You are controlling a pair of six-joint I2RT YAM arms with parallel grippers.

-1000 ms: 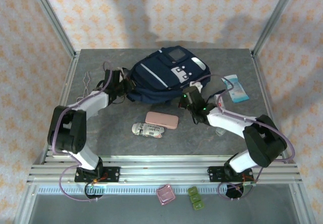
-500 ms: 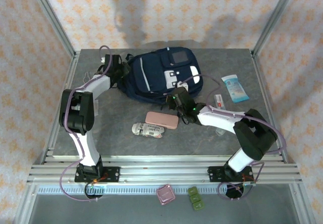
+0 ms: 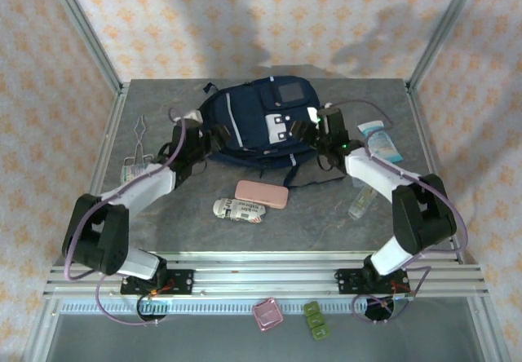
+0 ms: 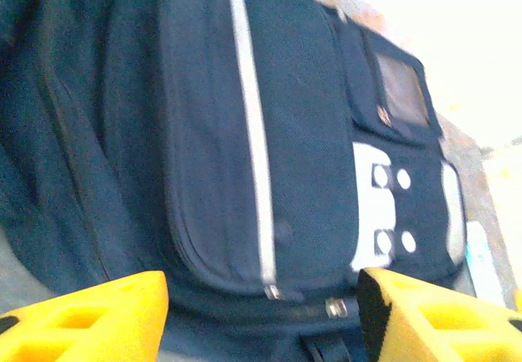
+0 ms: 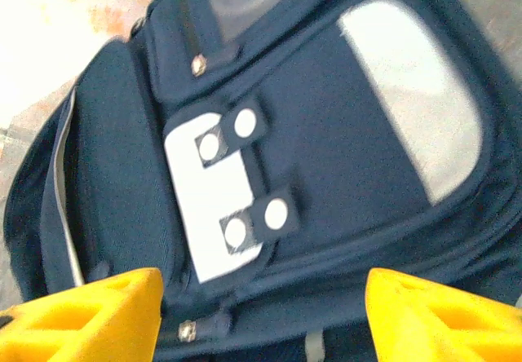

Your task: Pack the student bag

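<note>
Item: student bag (image 3: 263,125), qty 1, laid flat, front face up, at far ctr of grey table (image 3: 326,231), between the two arms. Material: navy woven fabric, matt, fine-ribbed. A light grey stripe (image 4: 251,134) is run down the front pocket. A white patch (image 5: 200,207) is fitted w/ four round studs. A small grey square panel (image 3: 286,92) is set near the top. Metal zip pulls (image 4: 333,306) are seen at the pocket's lower edge. Shape: rounded, padded, slumped, no rigid frame evident. Handling (judged): soft & floppy, prob. light while unfilled, bulky. Fabric is expected to bunch and sag if lifted at one pt. Not fragile, not slippery. Hold is best taken at seams, zip tabs or pocket rims, w/ one side pinned while the other is worked, as broad flat panels offer little to pinch. Pockets appear zipped, but this cannot be confirmed. left gripper (image 4: 261,321): yellow fingers stood apart, nothing clamped, aimed at bag's left flank, just beside it. right gripper (image 5: 261,317): fingers likewise apart, nothing held, set at bag's right flank by the white patch. Misc. on table, near side of bag, apart from it: pink oblong case (image 3: 262,193), smooth, rounded corners; printed crumpled packet (image 3: 241,210). Pale blue wipes pack (image 3: 380,142) lies to the right. Clear tube (image 3: 360,202): detail too small to tell.
</note>
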